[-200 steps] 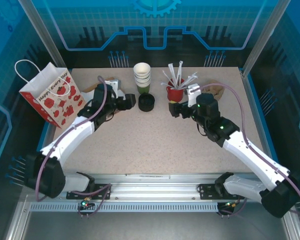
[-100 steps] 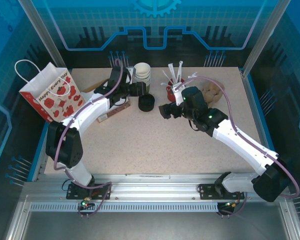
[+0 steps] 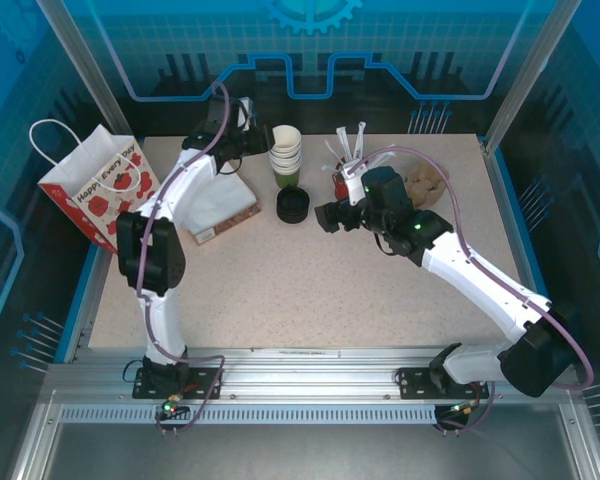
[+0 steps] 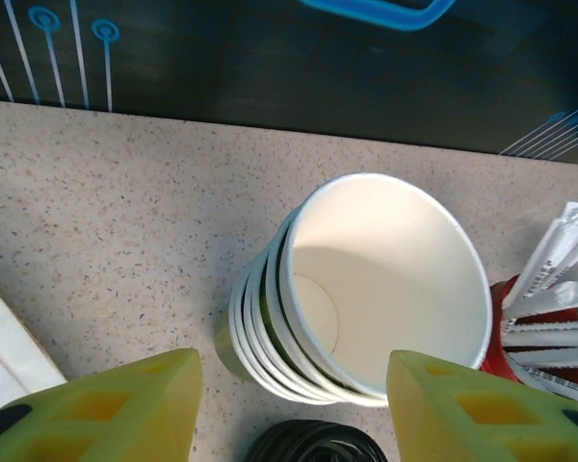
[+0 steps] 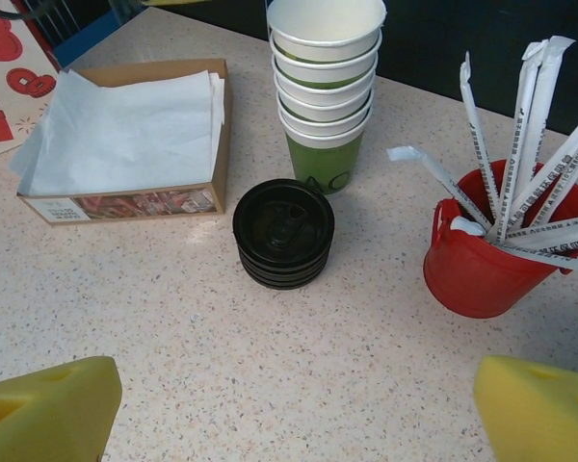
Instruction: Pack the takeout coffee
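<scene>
The left end effector (image 4: 291,385) hangs over the stack of paper cups (image 4: 366,289) at the far side of the bench (image 5: 222,337), its fingers apart, the stack not between them. The right end effector (image 5: 297,390) is spread wide (nothing between its fingers), near the stack of black lids (image 5: 283,231), which sits just nearer than the cups. A red cup (image 5: 486,265) of straws (image 5: 520,144) stands to the right and a box of napkins (image 5: 125,202) to the left. Where the lidded coffee cup is, I cannot tell.
</scene>
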Controlling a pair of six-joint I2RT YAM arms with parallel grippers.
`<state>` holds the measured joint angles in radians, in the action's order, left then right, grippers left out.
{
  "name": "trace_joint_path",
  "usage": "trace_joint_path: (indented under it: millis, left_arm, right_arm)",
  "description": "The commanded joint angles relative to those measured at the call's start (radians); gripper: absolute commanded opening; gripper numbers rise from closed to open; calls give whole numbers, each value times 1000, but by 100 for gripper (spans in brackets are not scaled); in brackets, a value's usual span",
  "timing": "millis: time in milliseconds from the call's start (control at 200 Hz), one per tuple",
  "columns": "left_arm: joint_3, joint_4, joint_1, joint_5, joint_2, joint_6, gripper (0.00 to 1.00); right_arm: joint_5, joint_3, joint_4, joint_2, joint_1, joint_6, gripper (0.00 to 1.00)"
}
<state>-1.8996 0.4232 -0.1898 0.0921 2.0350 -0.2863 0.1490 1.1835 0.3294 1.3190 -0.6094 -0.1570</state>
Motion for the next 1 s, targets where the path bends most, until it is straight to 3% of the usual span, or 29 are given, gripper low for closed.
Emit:
trace_joint_path:
  millis: [0, 425, 995]
  left_arm:
    - [-106, 83, -2, 31, 53, 20, 50]
    - [-232, 136, -2, 59, 161, 42, 29]
    - [-298, 172, -2, 49, 200, 55, 16]
  right_arm:
    - [-19, 39, -3, 17, -1, -13, 95]
    - [-29, 41, 5, 40, -9, -12, 94]
    - [-35, 24, 11, 60, -16, -10, 95]
